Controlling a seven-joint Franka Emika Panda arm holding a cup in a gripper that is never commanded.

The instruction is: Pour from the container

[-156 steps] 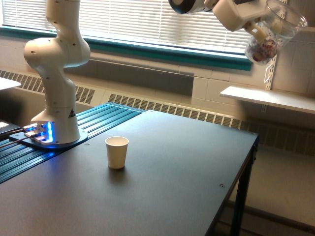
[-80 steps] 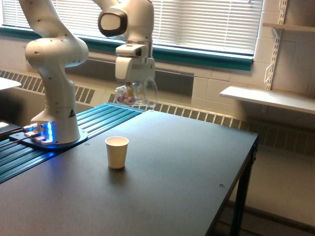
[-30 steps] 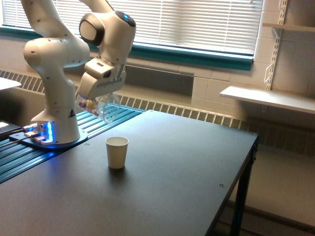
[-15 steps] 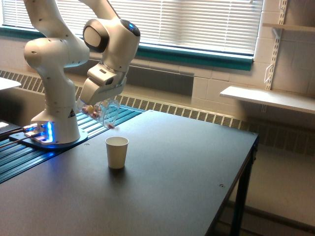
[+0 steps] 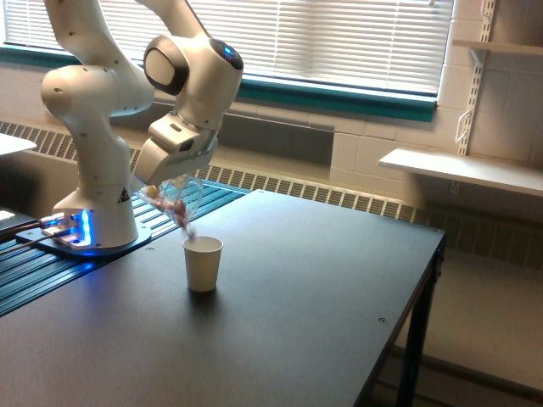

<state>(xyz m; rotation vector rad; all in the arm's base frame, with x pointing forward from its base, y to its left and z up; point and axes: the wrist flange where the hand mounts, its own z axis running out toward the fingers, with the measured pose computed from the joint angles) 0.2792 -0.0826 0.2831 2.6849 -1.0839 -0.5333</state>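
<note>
tilting clear plastic cup (image 5: pixel 176 201), white paper cup (image 5: pixel 203 263)

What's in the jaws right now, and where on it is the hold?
The clear plastic cup, tipped toward the paper cup; the gripper holds its upper, base end.

one robot arm (image 5: pixel 97 102), white, standing at the far left, with one gripper (image 5: pixel 165 191) on its end. two cups in all: one clear plastic cup (image 5: pixel 176 199) up in the gripper, and one white paper cup (image 5: pixel 203 263) on the bench. one dark bench (image 5: pixel 297 322). the small brownish-red and pale pieces in the clear cup are too many and too blurred to count. one white wall shelf (image 5: pixel 462 170) at the far right, with part of another above it.
</note>
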